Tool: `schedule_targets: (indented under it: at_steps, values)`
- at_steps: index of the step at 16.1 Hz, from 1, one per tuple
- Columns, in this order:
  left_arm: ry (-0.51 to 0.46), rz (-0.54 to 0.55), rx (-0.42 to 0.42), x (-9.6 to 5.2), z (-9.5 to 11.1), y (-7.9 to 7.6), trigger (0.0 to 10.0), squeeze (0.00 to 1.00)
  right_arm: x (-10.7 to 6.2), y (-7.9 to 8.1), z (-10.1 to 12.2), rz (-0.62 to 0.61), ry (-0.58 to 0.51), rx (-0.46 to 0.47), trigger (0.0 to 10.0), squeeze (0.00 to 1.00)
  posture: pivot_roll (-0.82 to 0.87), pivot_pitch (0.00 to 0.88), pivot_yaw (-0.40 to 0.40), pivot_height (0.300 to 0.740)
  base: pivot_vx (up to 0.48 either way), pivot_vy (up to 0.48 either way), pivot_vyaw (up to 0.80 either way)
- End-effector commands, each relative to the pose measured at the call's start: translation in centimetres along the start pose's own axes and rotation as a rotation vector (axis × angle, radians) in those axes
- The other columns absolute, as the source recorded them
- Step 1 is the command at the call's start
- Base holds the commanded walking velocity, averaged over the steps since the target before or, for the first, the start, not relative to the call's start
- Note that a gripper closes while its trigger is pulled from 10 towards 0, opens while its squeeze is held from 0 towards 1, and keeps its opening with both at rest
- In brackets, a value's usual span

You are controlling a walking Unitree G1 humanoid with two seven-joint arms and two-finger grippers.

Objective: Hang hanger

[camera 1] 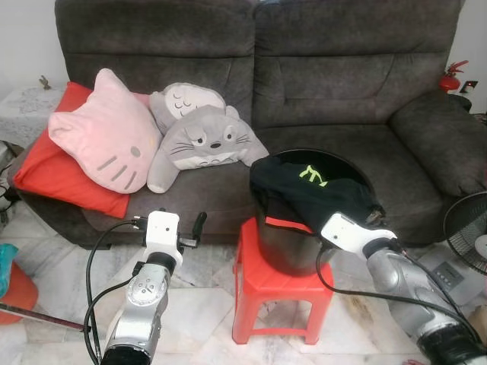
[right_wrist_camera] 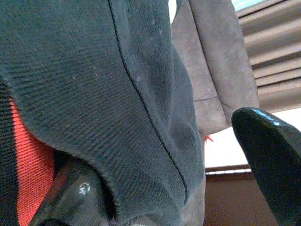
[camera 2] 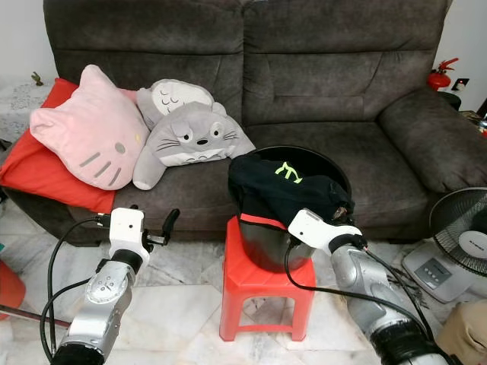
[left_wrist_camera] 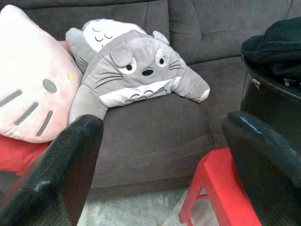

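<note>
A black garment (camera 1: pixel 312 186) with a green logo and red lining lies heaped in a black bucket (camera 1: pixel 285 251) that stands on a red stool (camera 1: pixel 281 285). My right gripper (right_wrist_camera: pixel 169 165) is at the bucket's front rim, pressed up to the garment. It is open, and the cloth drapes over one finger (right_wrist_camera: pixel 77 193) while the other finger (right_wrist_camera: pixel 270 160) stands apart from it. My left gripper (left_wrist_camera: pixel 162 141) is open and holds nothing. It hovers left of the stool, in front of the sofa's seat edge, at about (camera 1: pixel 171 222).
A grey sofa (camera 1: pixel 342 91) spans the back. On its left seat lie a pink cat cushion (camera 1: pixel 106 141), a grey plush (camera 1: pixel 205 141) and a red cushion (camera 1: pixel 53 171). A floor fan (camera 1: pixel 468 232) stands at the right. A tiled floor (camera 1: pixel 205 304) surrounds the stool.
</note>
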State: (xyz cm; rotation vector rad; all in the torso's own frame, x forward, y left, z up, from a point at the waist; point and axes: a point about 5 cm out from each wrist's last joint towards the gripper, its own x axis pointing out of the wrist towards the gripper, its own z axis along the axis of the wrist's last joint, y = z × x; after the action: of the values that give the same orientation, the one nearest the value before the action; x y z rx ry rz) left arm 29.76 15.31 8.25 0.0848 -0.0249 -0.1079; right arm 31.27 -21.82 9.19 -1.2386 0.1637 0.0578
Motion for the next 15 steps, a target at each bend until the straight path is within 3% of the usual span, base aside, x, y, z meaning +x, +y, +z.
schedule_targets:
  at_steps: [1, 2, 3, 15]
  values:
    - [-0.015, 0.008, -0.001, 0.25, 0.31, 0.15, 10.0, 0.00, 0.20, -0.29, -0.39, -0.007, 0.019, -0.003, 10.0, 0.00, -0.06, 0.000, 0.003, 0.740, 0.000, 0.000, 0.00]
    - [-0.015, 0.007, -0.001, 0.26, 0.31, 0.16, 10.0, 0.00, 0.23, -0.24, -0.62, 0.003, 0.031, 0.009, 2.4, 0.00, -0.06, 0.000, 0.003, 0.740, 0.000, 0.000, 0.00]
    - [-0.015, 0.007, 0.000, 0.28, 0.31, 0.16, 10.0, 0.00, 0.26, -0.10, -0.66, 0.020, 0.028, 0.011, 0.0, 0.00, -0.06, 0.000, 0.004, 0.740, 0.000, 0.000, 0.00]
    - [-0.016, 0.002, 0.010, 0.40, 0.34, 0.16, 10.0, 0.00, 0.37, -0.23, -0.55, -0.011, 0.015, 0.031, 0.0, 0.00, -0.06, 0.000, 0.009, 0.740, 0.000, 0.000, 0.00]
